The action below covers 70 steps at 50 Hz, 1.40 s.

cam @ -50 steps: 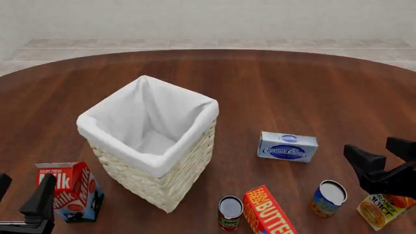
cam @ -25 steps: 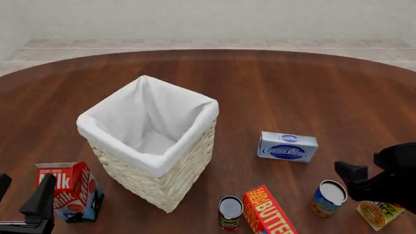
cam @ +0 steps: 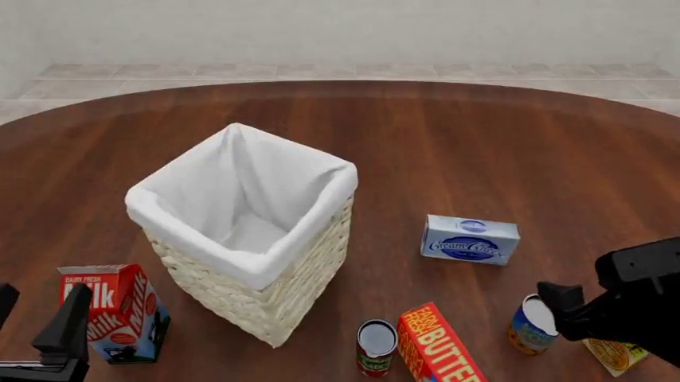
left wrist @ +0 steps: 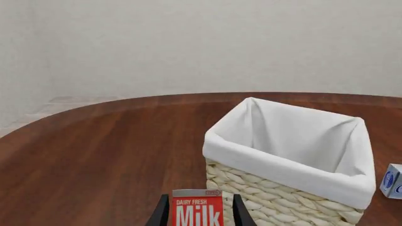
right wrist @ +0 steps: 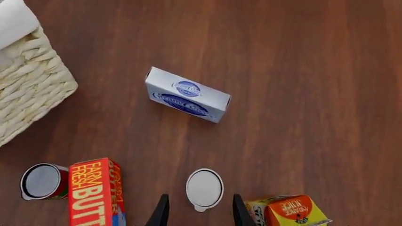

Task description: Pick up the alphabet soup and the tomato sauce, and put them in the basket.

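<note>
Lower your right gripper (right wrist: 196,209), jaws spread wide and empty, squarely over the alphabet soup (right wrist: 205,189), or a finger may clip the orange juice carton (right wrist: 285,211).

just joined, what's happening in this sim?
The right gripper is open and poised directly above the alphabet soup, fingers either side of it, not yet gripping. The tomato sauce stands untouched beside the butter box. The left gripper waits near the milk carton. Neither can is in the basket; what shows of its inside is bare liner.
</note>
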Each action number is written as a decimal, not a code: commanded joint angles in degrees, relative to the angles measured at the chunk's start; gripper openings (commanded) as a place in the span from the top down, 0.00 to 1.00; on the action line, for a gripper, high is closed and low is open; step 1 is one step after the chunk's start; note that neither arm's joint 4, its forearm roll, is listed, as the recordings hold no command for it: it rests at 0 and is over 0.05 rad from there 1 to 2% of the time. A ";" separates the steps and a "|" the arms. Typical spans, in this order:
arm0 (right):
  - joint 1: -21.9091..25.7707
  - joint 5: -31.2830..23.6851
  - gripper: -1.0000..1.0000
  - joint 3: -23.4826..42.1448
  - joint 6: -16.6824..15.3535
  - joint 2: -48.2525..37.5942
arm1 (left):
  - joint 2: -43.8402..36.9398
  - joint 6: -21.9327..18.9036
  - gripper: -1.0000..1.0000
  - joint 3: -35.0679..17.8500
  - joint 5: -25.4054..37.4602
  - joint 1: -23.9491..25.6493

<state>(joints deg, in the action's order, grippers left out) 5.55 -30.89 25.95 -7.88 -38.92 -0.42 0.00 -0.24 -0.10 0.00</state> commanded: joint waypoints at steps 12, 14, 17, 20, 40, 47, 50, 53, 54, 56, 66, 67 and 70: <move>-1.75 6.44 0.00 -5.36 -0.45 -4.20 | 0.00 0.00 0.00 0.00 0.00 0.00; -2.31 7.42 0.00 -5.79 -1.02 -4.97 | 0.00 0.00 0.00 0.00 0.00 0.00; -2.85 8.47 0.00 -6.18 -1.91 -5.70 | 0.00 0.00 0.00 0.00 0.00 0.00; -3.05 9.78 0.00 -6.46 -1.97 -6.92 | 0.00 0.00 0.00 0.00 0.00 0.00; -2.99 16.15 0.00 -7.71 -2.20 -12.79 | 0.00 0.00 0.00 0.00 0.00 0.00; -3.38 17.35 0.00 -8.48 -2.28 -13.58 | 0.00 0.00 0.00 0.00 0.00 0.00; -3.47 17.72 0.00 -8.93 -2.21 -13.68 | 0.00 0.00 0.00 0.00 0.00 0.00; -3.48 18.07 0.00 -9.18 -2.16 -13.83 | 0.00 0.00 0.00 0.00 0.00 0.00; -3.45 18.34 0.00 -9.39 -2.14 -13.95 | 0.00 0.00 0.00 0.00 0.00 0.00; -3.50 18.85 0.00 -9.74 -2.12 -14.17 | 0.00 0.00 0.00 0.00 0.00 0.00; -3.65 21.49 0.00 -11.44 -1.69 -15.72 | 0.00 0.00 0.00 0.00 0.00 0.00; -3.62 21.61 0.00 -11.47 -1.60 -15.83 | 0.00 0.00 0.00 0.00 0.00 0.00; -3.62 22.36 0.00 -11.80 -1.32 -16.35 | 0.00 0.00 0.00 0.00 0.00 0.00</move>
<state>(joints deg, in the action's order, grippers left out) 2.04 -10.85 15.49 -9.59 -53.83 -0.42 0.00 -0.24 -0.10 0.00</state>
